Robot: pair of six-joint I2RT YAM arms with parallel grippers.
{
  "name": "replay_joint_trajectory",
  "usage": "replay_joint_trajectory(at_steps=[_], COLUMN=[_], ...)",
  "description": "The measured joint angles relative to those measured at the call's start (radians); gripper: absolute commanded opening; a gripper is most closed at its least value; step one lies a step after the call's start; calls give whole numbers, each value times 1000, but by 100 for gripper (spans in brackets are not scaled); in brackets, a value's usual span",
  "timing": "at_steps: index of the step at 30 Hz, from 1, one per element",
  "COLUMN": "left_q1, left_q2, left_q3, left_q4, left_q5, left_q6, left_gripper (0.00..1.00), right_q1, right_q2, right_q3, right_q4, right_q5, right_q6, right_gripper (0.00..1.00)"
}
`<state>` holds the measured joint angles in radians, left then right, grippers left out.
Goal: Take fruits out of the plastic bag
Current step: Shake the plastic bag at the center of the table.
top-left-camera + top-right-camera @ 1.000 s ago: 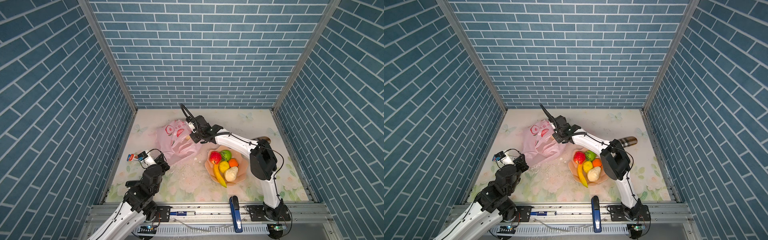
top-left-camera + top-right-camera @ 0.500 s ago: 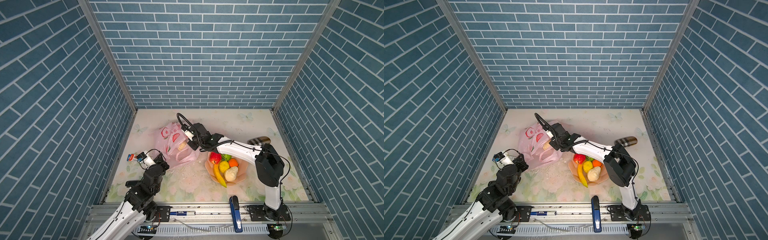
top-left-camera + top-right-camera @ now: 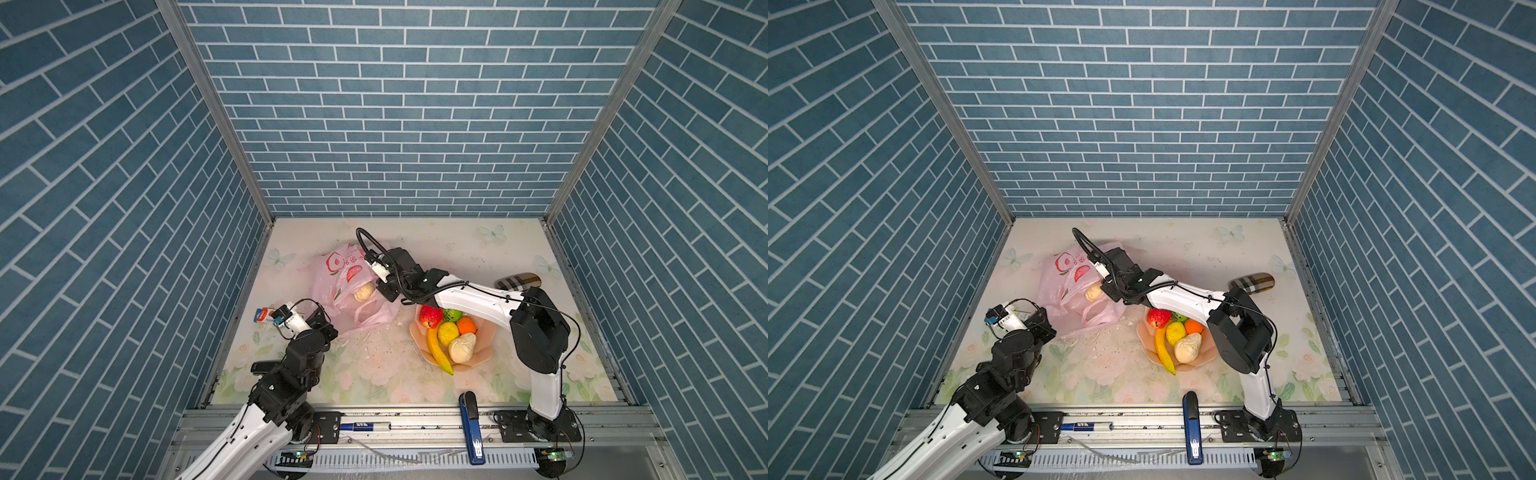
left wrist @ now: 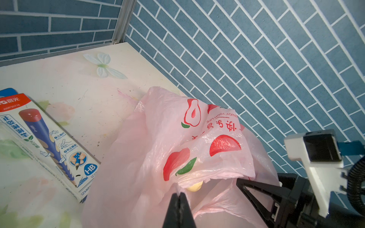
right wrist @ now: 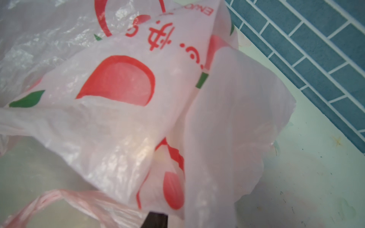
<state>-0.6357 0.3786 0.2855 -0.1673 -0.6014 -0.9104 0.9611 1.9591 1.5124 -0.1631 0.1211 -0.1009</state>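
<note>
The plastic bag (image 3: 349, 286) lay left of centre, a cream-white fruit (image 3: 364, 292) showing in its mouth. The left gripper (image 4: 178, 199) pinched the bag's near edge, jaws pressed together on the film. The right gripper (image 3: 381, 291) sat at the mouth, but whether its jaws were spread could not be told. The other fruits (image 3: 448, 332) sat in the bowl (image 3: 484, 345) to the right.

"HB", "AWP30716" on pencil box (image 4: 45, 142)

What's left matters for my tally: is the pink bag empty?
Not empty: a cream-white fruit shows inside the open mouth of the bag in both top views. Anything deeper, cannot tell.
</note>
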Motion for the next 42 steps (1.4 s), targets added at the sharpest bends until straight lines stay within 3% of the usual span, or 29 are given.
replay_joint_trajectory(at_steps=[10,24,30,35,42], left_q1=[0,0,0,0,0], left_q2=[-18,-27,-27,-31,-24], left_q3=[0,0,0,2,9], left_q4=[-2,-2,0,1,16], left_q5=[0,21,35,43,45], left_q6=[0,-4,-17,-21,-22], left_gripper=[0,0,0,0,0], right_q1=[0,6,48,89,109], right_q2=[0,-155,-195,-172,-28], right_q3=[-1,-12,11,65,154], right_q4=[-32,-172,-251,-286,-277], right_q5=[-4,36,55,-8,-119], right_q6=[0,53,80,132,227], right_gripper=[66,71,57,42,39])
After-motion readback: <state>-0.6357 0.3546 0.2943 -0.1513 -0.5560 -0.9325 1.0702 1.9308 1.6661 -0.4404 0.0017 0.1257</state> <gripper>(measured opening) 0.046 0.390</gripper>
